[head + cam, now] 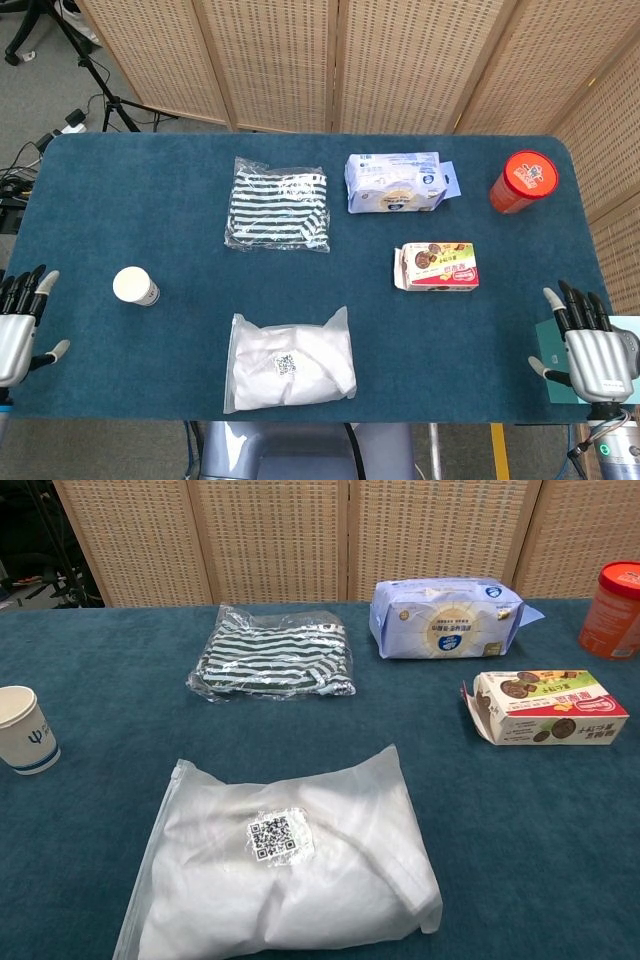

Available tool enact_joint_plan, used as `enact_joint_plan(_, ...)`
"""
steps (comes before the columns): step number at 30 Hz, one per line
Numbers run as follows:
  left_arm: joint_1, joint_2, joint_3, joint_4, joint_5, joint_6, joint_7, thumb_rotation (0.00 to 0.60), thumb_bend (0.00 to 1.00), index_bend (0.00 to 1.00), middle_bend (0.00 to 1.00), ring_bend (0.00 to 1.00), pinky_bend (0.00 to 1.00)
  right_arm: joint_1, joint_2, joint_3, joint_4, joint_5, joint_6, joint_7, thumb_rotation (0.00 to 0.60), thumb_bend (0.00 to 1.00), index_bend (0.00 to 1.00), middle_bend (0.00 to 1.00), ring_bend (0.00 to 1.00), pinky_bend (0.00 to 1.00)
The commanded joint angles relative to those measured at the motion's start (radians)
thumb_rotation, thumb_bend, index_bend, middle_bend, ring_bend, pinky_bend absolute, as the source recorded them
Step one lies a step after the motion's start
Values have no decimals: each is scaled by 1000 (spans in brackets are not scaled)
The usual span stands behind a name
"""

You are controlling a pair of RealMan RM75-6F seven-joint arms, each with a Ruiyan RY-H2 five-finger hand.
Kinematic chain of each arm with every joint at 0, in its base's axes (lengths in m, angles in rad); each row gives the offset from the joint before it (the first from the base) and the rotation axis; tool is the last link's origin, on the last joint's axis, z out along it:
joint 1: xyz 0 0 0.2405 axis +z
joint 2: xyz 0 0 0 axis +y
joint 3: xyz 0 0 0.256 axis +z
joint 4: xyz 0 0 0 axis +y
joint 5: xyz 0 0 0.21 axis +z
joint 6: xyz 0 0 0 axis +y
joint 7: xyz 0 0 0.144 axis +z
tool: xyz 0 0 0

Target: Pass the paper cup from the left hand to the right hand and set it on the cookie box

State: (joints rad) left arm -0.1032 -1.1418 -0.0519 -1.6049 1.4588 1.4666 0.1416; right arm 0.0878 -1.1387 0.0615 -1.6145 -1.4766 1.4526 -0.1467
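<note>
Two bags (pixel 290 362) between cup (pixel 134 286), box (pixel 438 266)

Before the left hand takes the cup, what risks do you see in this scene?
The paper cup is light and stands alone near the left hand; a clumsy touch may tip it. The cookie box offers only a small top, so the cup might slide off. During the pass, the hands may brush the white bag lying between them.
</note>
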Motion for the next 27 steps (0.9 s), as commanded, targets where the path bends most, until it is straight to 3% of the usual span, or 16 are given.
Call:
enact_joint_plan(1,1,-1,-3,-2,-4,3,-1,600,160,0,0,0,0,2,-1,-2,3,2,-7,-1,600,75,0,0,0,0)
enact_joint_plan(16,-9,0,-33,-22,-80,-29,7,600,157,0,0,0,0,3,-3,-3,4,6,-12,4,600,75,0,0,0,0)
enact_joint_plan(21,-52,31,-68,-36,-142,-105,10,600,157,0,0,0,0,6,0,-5,5,5,-21,8,600,80,0,0,0,0)
enact_joint_plan(27,-142,113,-101,-63,-195,-304,-110,600,157,0,0,0,0,9,0,-9,6,-2,-24,12,600,73,0,0,0,0)
